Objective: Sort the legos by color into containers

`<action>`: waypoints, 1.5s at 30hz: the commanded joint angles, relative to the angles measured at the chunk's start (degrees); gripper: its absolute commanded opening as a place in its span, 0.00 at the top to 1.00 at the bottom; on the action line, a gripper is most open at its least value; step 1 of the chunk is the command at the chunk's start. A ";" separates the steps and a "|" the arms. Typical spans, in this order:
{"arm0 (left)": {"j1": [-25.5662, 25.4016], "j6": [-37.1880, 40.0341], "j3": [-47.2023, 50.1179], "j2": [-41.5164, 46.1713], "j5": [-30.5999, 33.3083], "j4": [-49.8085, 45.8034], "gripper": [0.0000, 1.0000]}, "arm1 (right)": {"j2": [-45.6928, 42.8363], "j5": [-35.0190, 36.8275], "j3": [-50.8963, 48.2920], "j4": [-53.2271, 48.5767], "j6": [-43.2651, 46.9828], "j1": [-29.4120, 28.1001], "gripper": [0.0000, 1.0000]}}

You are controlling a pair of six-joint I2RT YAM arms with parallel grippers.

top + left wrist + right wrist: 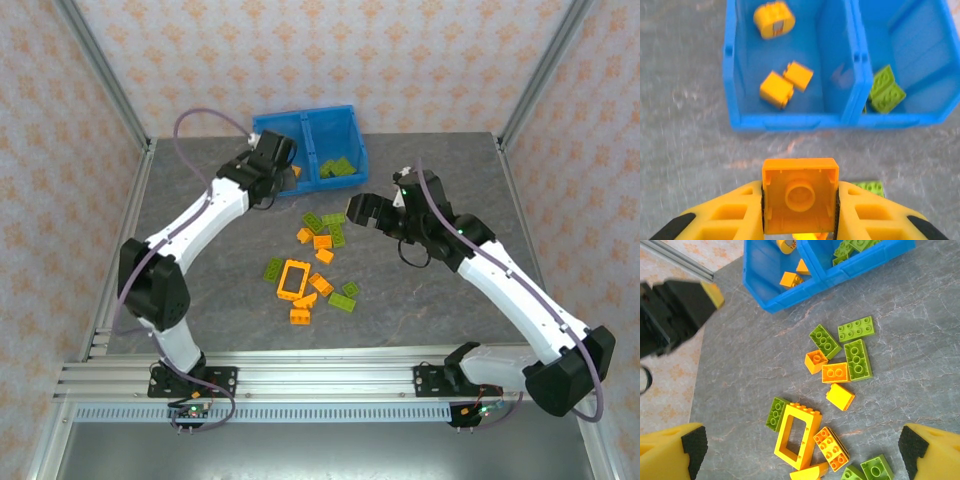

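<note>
Gripping a small square orange plastic brick (800,187) by two sides in my nearly closed left end effector (799,215), just short of the bright blue plastic bin (790,121), I should clear its near wall and release over the left, orange-holding compartment (747,60). Its hollow underside faces my wrist; being square, it has no long axis.

A grey, marble-veined table (230,310) lies under the left gripper (283,172) and right gripper (365,215). Beyond them and to either side stand walls (400,60) papered pale pink with orange florals, with metal posts (105,70) at the corners. Along the near edge runs a slotted aluminium rail (330,378). Light is soft and even.
</note>
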State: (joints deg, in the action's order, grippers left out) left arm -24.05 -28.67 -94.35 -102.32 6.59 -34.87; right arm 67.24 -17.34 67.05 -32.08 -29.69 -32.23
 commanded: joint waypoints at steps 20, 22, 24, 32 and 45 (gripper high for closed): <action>6.65 9.25 -53.21 -43.65 0.04 -11.88 0.49 | -6.52 2.45 -1.30 -2.56 -2.30 -0.54 0.01; 6.65 8.92 -53.10 -42.08 -0.51 -11.97 0.48 | -6.44 2.40 -1.39 -2.29 -2.38 -0.61 0.01; 6.65 8.56 -52.26 -39.82 -1.37 -11.96 0.47 | -6.27 2.31 -1.45 -1.98 -2.39 -0.57 0.01; 5.45 10.69 -21.98 -15.23 -15.40 1.27 0.48 | -5.23 2.66 -1.55 -1.10 -2.06 -0.57 0.00; -3.97 35.53 19.22 9.71 -14.56 3.83 0.46 | -2.27 1.76 0.13 -0.88 0.06 -0.56 0.00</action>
State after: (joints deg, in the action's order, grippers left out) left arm -28.93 1.21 -78.89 -92.01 -9.04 -30.30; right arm 65.43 -15.92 65.89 -33.56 -30.81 -32.49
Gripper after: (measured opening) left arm 0.536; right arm 0.999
